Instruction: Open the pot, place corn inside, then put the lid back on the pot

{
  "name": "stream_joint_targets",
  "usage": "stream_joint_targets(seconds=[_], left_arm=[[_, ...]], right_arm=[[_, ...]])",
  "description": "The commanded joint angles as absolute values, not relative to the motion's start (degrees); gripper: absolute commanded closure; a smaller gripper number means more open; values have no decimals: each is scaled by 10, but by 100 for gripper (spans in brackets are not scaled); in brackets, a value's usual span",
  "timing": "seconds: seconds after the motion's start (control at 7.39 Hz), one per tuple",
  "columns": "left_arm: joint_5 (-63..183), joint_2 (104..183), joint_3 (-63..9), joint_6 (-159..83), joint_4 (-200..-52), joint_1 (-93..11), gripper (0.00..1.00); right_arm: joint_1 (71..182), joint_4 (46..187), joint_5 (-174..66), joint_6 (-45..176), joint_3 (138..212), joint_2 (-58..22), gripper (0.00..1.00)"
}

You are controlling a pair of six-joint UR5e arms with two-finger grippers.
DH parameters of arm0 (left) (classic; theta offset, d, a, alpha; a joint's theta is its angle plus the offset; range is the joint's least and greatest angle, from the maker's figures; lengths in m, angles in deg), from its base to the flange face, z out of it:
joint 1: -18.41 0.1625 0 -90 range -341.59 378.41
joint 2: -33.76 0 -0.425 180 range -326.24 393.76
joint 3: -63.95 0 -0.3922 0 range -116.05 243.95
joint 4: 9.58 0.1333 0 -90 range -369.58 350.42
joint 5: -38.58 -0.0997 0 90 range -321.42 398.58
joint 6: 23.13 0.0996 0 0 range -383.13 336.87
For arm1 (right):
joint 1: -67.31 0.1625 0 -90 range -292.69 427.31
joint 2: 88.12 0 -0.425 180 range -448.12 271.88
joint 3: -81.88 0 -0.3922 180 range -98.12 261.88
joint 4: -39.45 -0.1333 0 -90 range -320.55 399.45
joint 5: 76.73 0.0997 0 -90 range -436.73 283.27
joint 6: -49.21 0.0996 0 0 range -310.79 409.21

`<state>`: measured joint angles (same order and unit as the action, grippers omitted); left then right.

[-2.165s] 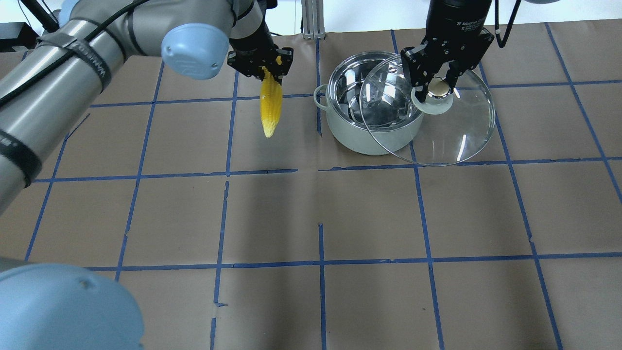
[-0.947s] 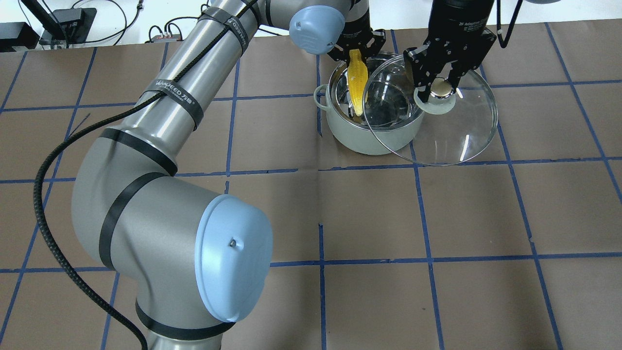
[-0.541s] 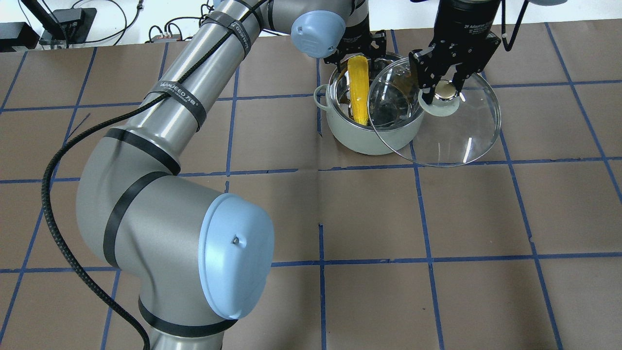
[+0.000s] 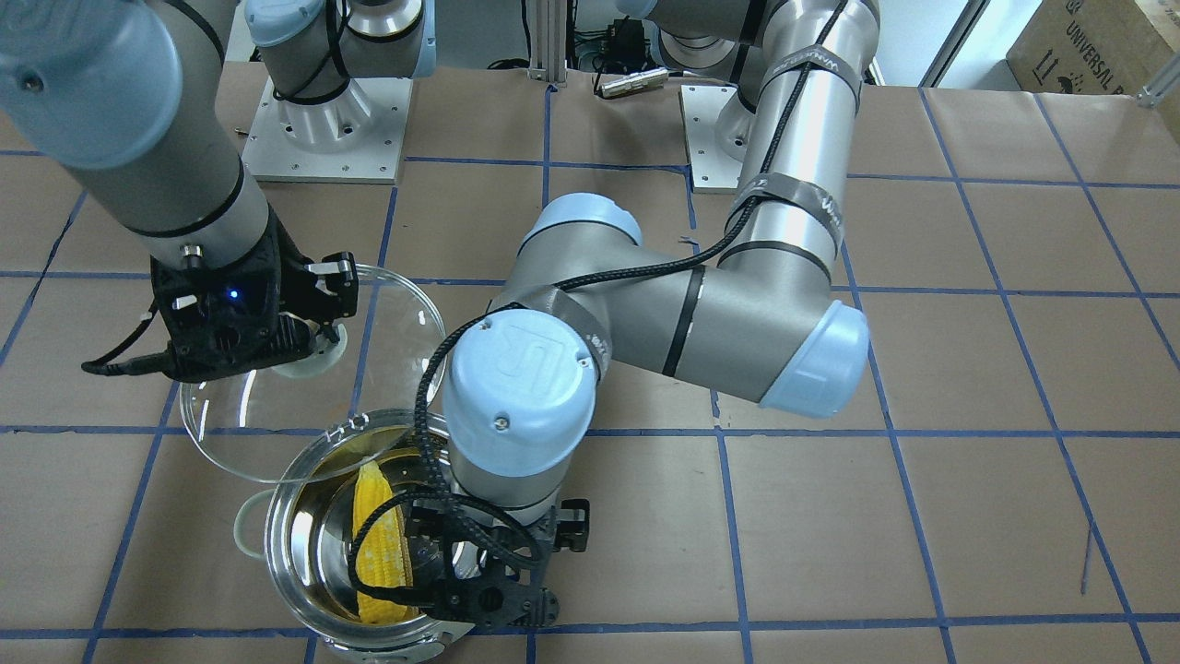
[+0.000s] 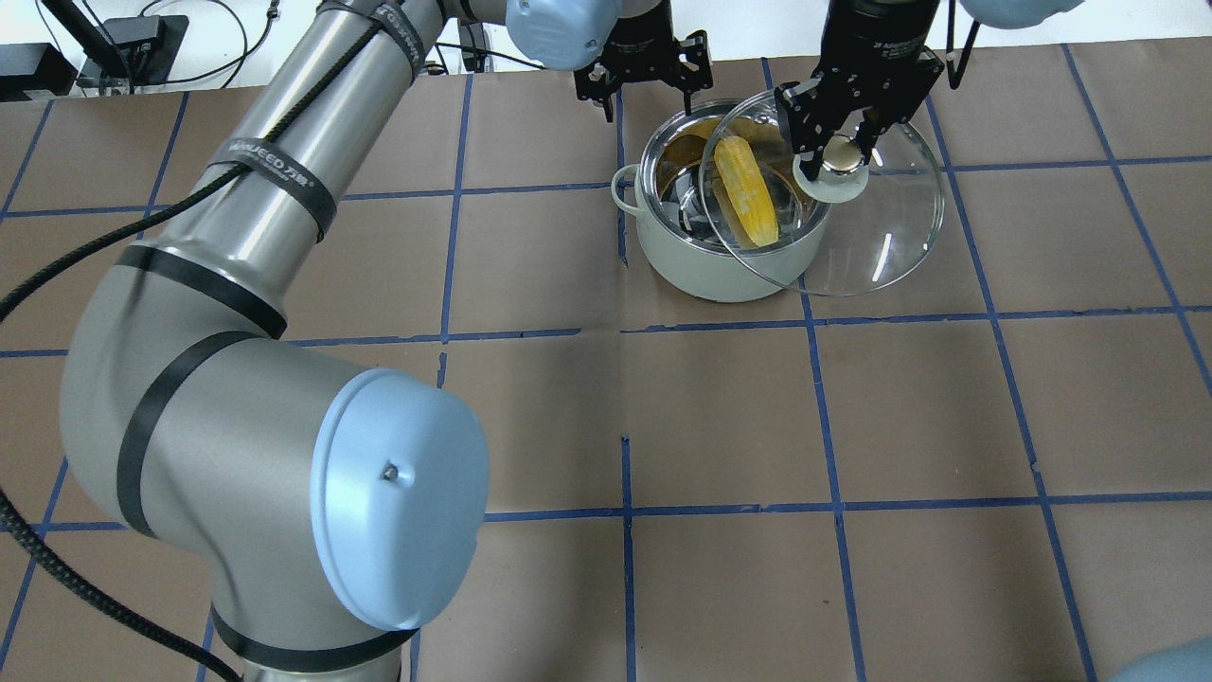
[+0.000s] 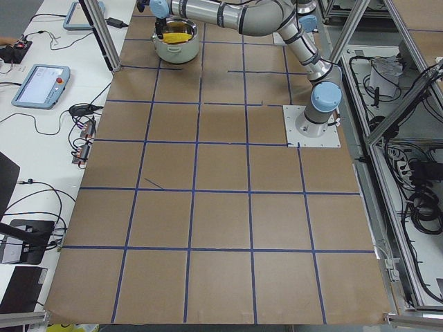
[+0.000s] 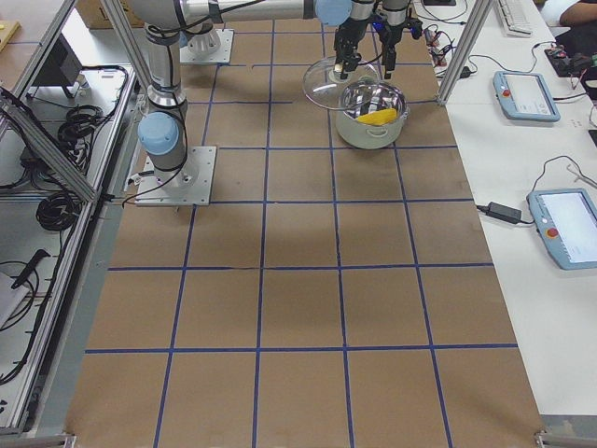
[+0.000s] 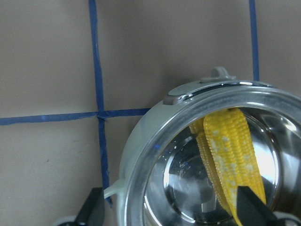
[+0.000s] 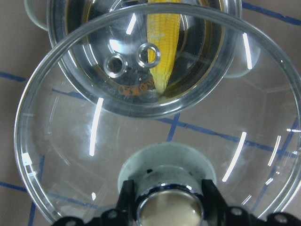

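Overhead exterior shows the corn (image 5: pixel 746 189), pinched a moment ago, now lying loose inside the pot (image 5: pixel 720 270) with the left pincer (image 5: pixel 647 85) spread and empty; right wrist-mounted shows the right pincer (image 9: pixel 169 207) pinching the lid (image 9: pixel 84 155), so only re-lidding remains.

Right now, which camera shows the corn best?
Left wrist view: the corn close-up, kernels sharp, no glass. Overhead and right wrist see it through the lid; front-facing, the left arm hides part; side views, a speck.
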<state>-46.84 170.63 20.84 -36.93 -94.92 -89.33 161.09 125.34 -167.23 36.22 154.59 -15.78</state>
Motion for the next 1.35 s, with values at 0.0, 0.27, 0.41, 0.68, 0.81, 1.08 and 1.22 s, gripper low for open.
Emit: stream_joint_targets(seconds=[0.0, 0.27, 0.41, 0.68, 0.81, 1.08, 1.22], left_arm=[[-481, 1639, 133, -332, -967, -847, 0], [-531, 1557, 26, -328, -970, -807, 0], [-539, 1502, -37, -303, -969, -782, 0], [-539, 1386, -163, -241, -962, -731, 0], [-541, 1332, -204, -233, -968, -722, 0], [-541, 1278, -223, -233, -983, -712, 0], [-540, 1258, -222, -233, -1002, -702, 0]], right_arm=[[1627, 1274, -1670, 364, 1482, -225, 76], [1652, 1276, -1668, 366, 1419, -290, 76], [1657, 1276, -1669, 367, 1388, -319, 76], [1657, 1273, -1676, 366, 1354, -353, 76], [1657, 1274, -1675, 366, 1356, -362, 76], [1652, 1274, -1670, 364, 1356, -370, 76], [1652, 1274, -1670, 364, 1355, -370, 76]])
